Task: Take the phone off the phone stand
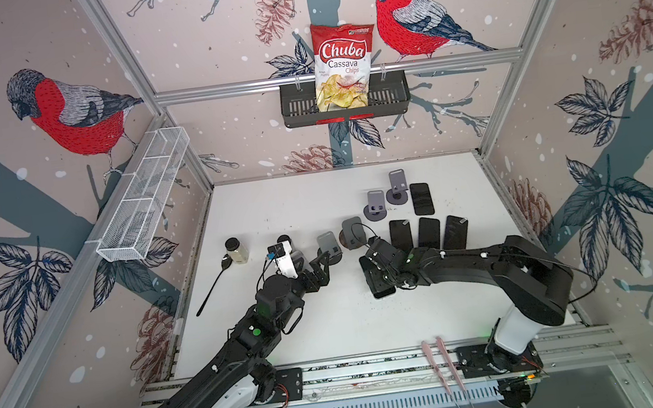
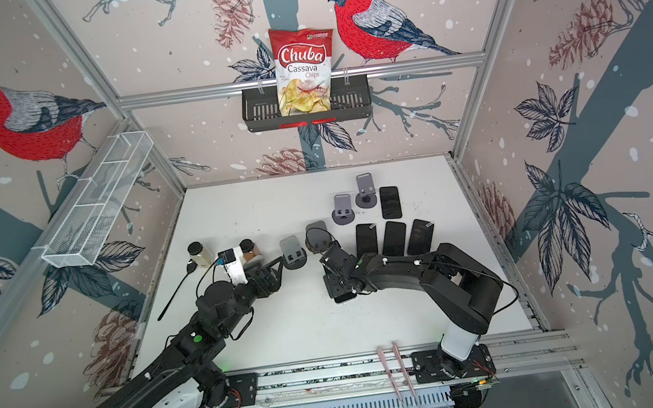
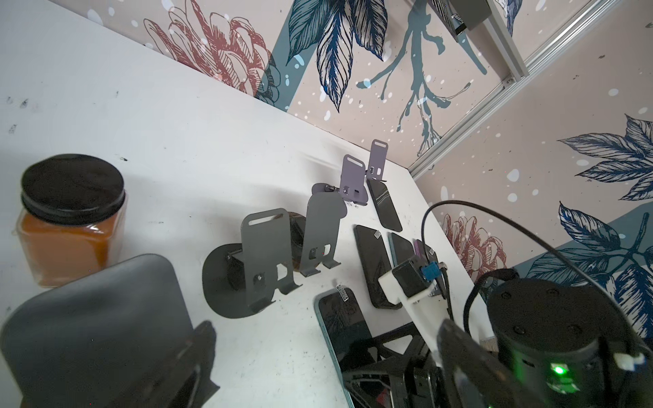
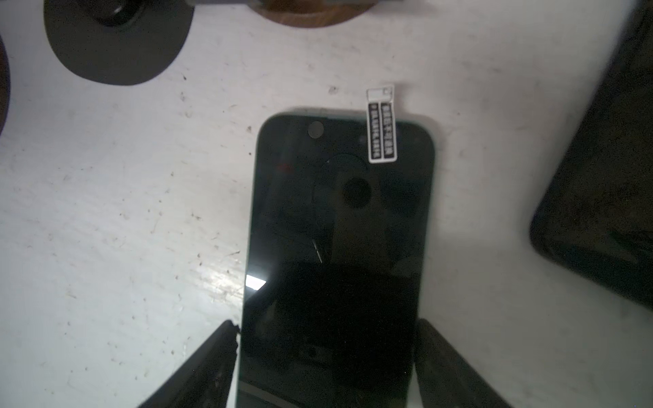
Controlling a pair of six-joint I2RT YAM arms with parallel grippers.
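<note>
1. The phone [image 4: 339, 212] is lying flat, screen up, on the white surface [image 4: 106, 229], with a small label tab sticking out past its far end.
2. The right end effector [image 4: 325, 326] is sitting low over the phone's near end, its fingers [image 4: 208, 360] flanking the two long edges. Whether they are pinching the phone or only bracketing it, I cannot tell.
3. In both top views the phone is lying mostly hidden under the right end effector, near a dark stand [image 1: 352, 230]. In the right wrist view it is lying apart from the stand bases.
4. A grey stand [image 1: 329, 246] is standing upright just left of the dark stand.
5. The left end effector [image 1: 317, 268] is hovering close beside the grey stand, jaws spread wide and gripping nothing.
6. A row of three phones [image 1: 429, 235] is lying flat to the right of the dark stand.
7. An orange jar [image 3: 70, 219] is standing beside the left end effector, on the side away from the stands.
</note>
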